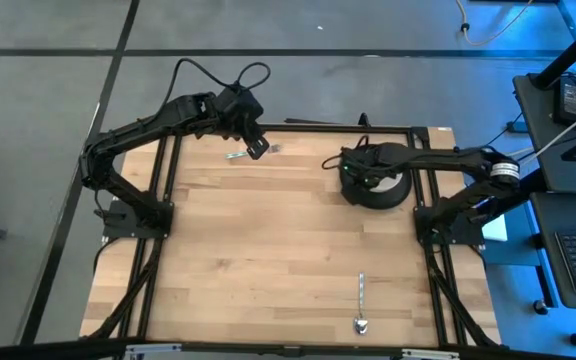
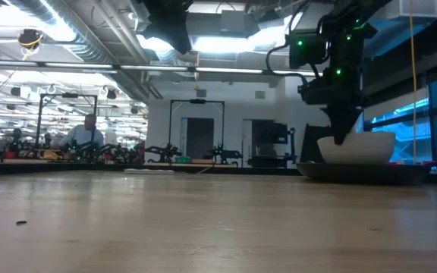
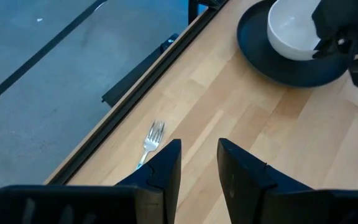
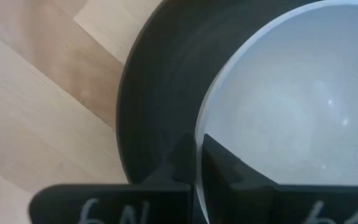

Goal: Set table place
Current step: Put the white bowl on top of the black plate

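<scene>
A: Table first, since you asked what lies where: pale wood planks inside black rails, with both arms reaching in from the left and right sides.

B: And the place setting?

A: You have the black plate at the far right of the table, with the white bowl sitting on it. Your right gripper is down on that bowl. In the right wrist view one finger stands inside the bowl's rim and the other outside, over the plate, so the jaws are pinched on the bowl wall.

B: The left arm?

A: Your left gripper hangs above the far edge of the table, left of the plate and well apart from it. Its fingers stand a narrow way apart with nothing between them.

B: Where is the fork from there?

A: The fork lies flat on the wood just beside the far rail, right under the left gripper. In the left wrist view its tines show just past the fingertips, and the handle runs under one finger. No contact shows.

B: And the spoon?

A: The spoon lies alone near the front edge, bowl end toward the front, well apart from both grippers and from the plate.
</scene>
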You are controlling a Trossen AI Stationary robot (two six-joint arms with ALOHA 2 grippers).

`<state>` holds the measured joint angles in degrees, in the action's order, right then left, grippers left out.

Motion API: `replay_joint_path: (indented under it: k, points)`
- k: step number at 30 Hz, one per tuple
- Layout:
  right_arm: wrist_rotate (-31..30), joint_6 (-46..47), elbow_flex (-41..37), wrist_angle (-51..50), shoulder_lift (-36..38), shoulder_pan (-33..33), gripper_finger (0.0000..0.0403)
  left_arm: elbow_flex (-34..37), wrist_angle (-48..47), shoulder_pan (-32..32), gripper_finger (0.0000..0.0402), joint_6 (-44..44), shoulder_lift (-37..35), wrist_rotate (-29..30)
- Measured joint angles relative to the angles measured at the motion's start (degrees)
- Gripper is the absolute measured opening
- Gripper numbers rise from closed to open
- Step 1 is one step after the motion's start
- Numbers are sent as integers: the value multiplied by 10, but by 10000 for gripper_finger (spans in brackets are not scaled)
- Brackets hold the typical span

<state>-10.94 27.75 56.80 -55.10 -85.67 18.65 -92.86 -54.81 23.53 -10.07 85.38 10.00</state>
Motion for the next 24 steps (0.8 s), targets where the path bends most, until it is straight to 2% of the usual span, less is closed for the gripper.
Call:
replay_joint_path:
  k: [11, 24]
  points:
    - [3, -10, 0, 5, -14, 0, 13, 0, 0, 0, 98, 2, 0, 0]
    - [0, 6, 0, 9, -14, 1, 54, 0, 0, 0, 98, 1, 0, 0]
